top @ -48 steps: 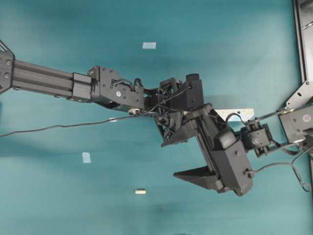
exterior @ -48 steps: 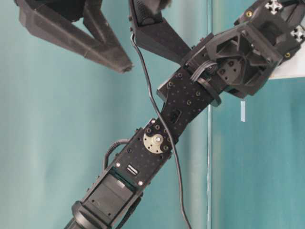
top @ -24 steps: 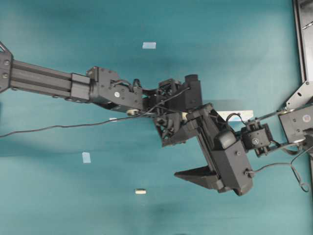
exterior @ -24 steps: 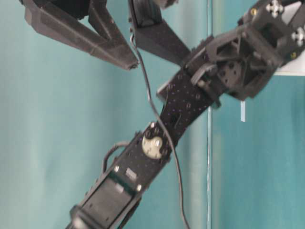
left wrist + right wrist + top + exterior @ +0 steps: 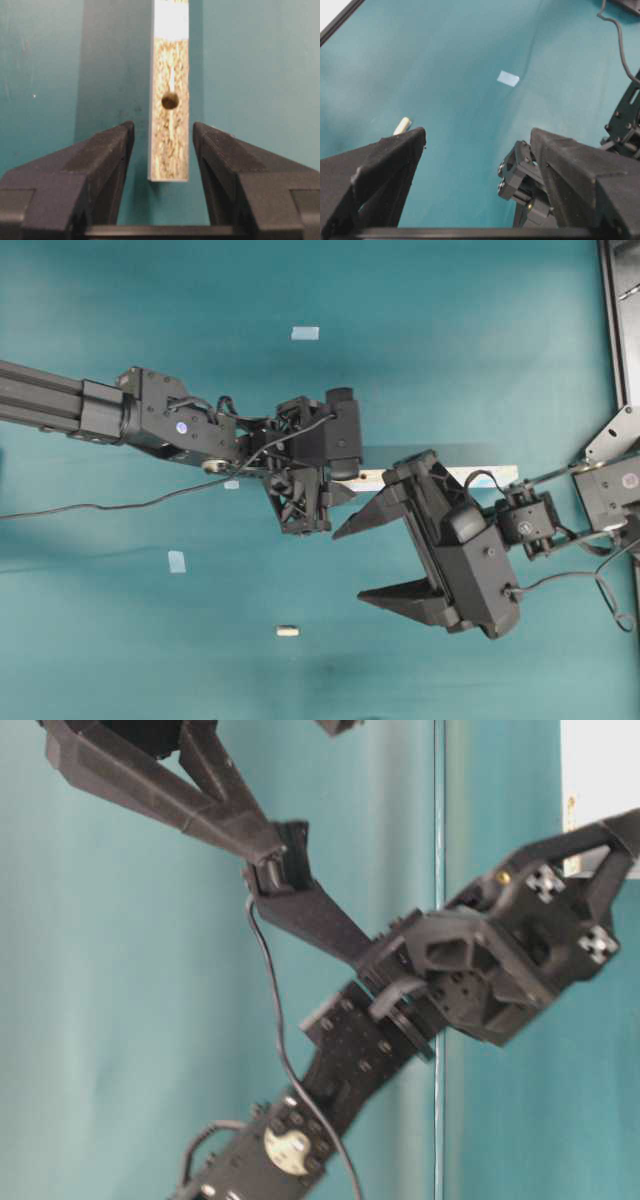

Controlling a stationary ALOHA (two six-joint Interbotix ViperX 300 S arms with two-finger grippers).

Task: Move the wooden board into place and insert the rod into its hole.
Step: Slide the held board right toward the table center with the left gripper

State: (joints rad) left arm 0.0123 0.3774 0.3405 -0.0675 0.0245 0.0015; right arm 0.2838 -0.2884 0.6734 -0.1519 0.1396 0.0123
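The wooden board (image 5: pixel 486 475) lies on the teal table, mostly under my right arm. In the left wrist view its speckled end (image 5: pixel 170 150) sits between the open jaws of my left gripper (image 5: pixel 162 129) with a gap on each side. The dark hole (image 5: pixel 170 100) lies just past the fingertips. In the overhead view my left gripper (image 5: pixel 345 488) is at the board's left end. My right gripper (image 5: pixel 358 562) is open and empty, held above the table. The rod (image 5: pixel 287 631) lies alone near the front, and shows beside the right gripper's left finger (image 5: pixel 402 125).
Small pale-blue tape squares lie at the back (image 5: pixel 305 333), at the left (image 5: pixel 177 561) and under the left arm (image 5: pixel 232 484); one shows in the right wrist view (image 5: pixel 508 78). A black frame (image 5: pixel 612 320) runs along the right edge. A cable (image 5: pixel 100 506) trails left.
My left arm has drawn back to the left along the board, so its open jaws now stand at the board's end. My right arm has hardly moved.
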